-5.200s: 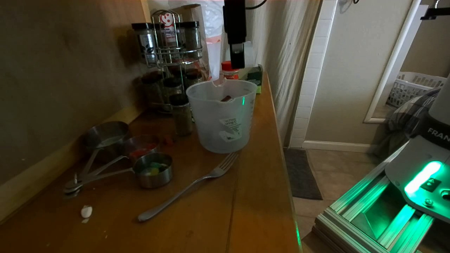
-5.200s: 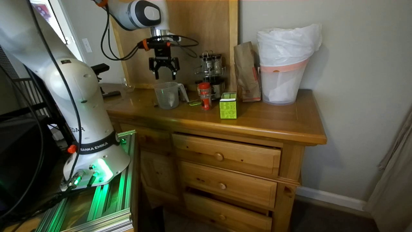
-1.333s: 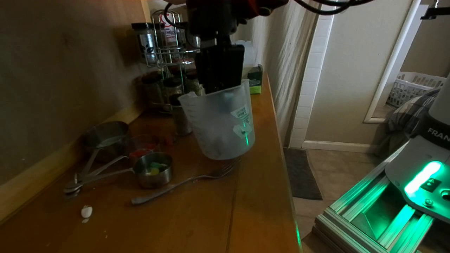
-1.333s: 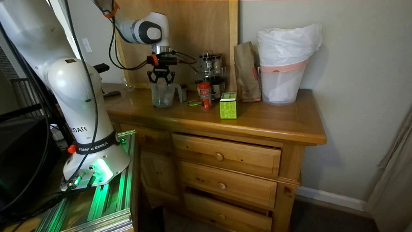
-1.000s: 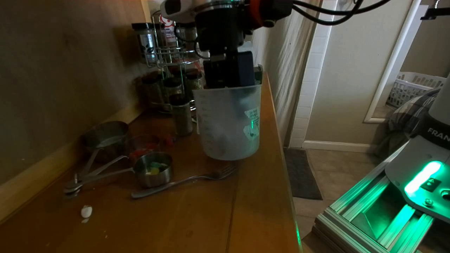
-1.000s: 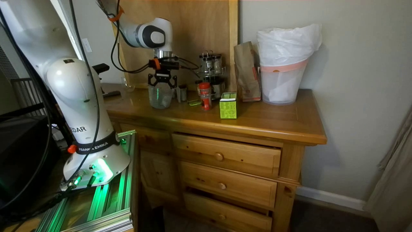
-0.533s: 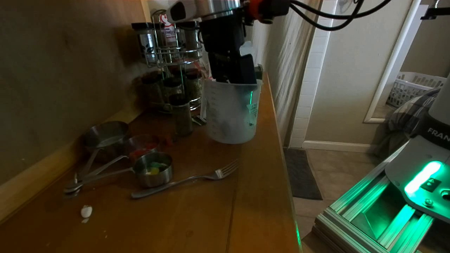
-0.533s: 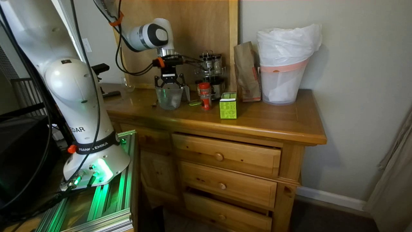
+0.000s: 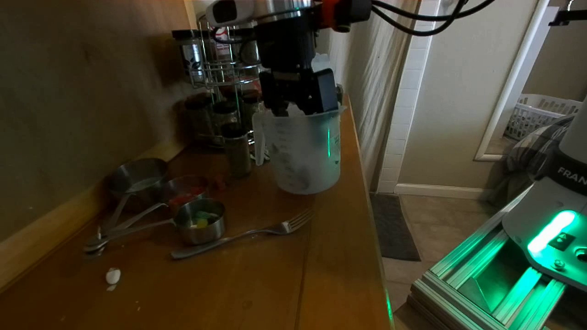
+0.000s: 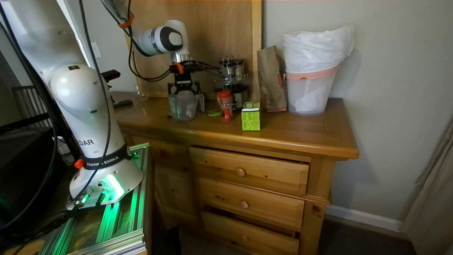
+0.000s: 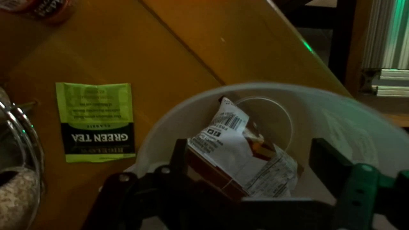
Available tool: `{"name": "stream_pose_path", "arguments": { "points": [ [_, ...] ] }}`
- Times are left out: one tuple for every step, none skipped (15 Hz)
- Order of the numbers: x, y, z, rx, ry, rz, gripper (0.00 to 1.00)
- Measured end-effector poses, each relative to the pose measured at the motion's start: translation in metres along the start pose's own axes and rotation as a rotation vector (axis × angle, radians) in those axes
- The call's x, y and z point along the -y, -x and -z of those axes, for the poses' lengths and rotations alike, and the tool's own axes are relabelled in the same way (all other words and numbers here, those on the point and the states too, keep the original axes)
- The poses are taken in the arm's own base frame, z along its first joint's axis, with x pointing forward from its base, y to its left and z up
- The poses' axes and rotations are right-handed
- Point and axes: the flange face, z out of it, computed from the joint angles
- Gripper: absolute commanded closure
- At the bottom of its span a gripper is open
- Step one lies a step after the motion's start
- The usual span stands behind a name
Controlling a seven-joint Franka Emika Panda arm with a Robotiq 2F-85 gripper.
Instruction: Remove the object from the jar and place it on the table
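Observation:
The jar, a translucent whitish measuring jug [image 9: 305, 156], stands on the wooden table [image 9: 257, 288]. Its handle points left in an exterior view; it also shows in an exterior view [image 10: 183, 109]. The object is a crumpled white and brown-red packet [image 11: 230, 140] inside the jar, seen in the wrist view. My gripper [image 11: 250, 143] is open, its fingers spread inside the jar's rim on either side of the packet. The left finger overlaps the packet's edge; whether they touch I cannot tell. In both exterior views, the fingertips are hidden in the jar.
A fork [image 9: 247, 234], metal measuring cups [image 9: 199, 222] and a spice jar [image 9: 237, 151] stand near the jar. A spice rack [image 9: 224, 78] is behind. A green tea sachet [image 11: 97, 124], a red-capped bottle [image 10: 225, 106] and a green box [image 10: 251, 118] lie beyond.
My gripper came down from above into the jar. The jar turned, its handle now at the left in an exterior view, and shifted slightly. The fork swung round.

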Motion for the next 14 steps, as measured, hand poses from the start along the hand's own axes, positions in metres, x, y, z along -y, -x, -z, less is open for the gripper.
{"name": "stream_pose_path", "arguments": {
  "points": [
    [0.001, -0.001, 0.002, -0.01, -0.003, 0.022, 0.4],
    [0.001, -0.001, 0.003, -0.018, -0.008, 0.041, 0.39],
    [0.002, -0.001, 0.001, -0.021, -0.014, 0.056, 0.41],
    [0.002, 0.0, -0.001, -0.02, -0.019, 0.066, 0.43],
    [0.002, 0.001, -0.003, -0.02, -0.02, 0.067, 0.44],
    [0.001, 0.003, -0.003, -0.022, -0.018, 0.066, 0.43],
    [-0.001, 0.005, -0.004, -0.025, -0.016, 0.063, 0.43],
    [-0.003, 0.006, -0.004, -0.029, -0.017, 0.062, 0.42],
    [-0.005, 0.008, -0.005, -0.039, -0.022, 0.061, 0.41],
    [-0.007, 0.011, -0.005, -0.053, -0.028, 0.059, 0.41],
    [-0.008, 0.013, -0.006, -0.072, -0.038, 0.059, 0.38],
    [-0.01, 0.015, -0.007, -0.091, -0.047, 0.057, 0.4],
    [-0.012, 0.018, -0.008, -0.108, -0.053, 0.052, 0.47],
    [-0.014, 0.021, -0.009, -0.116, -0.052, 0.043, 0.62]
  ]
}}
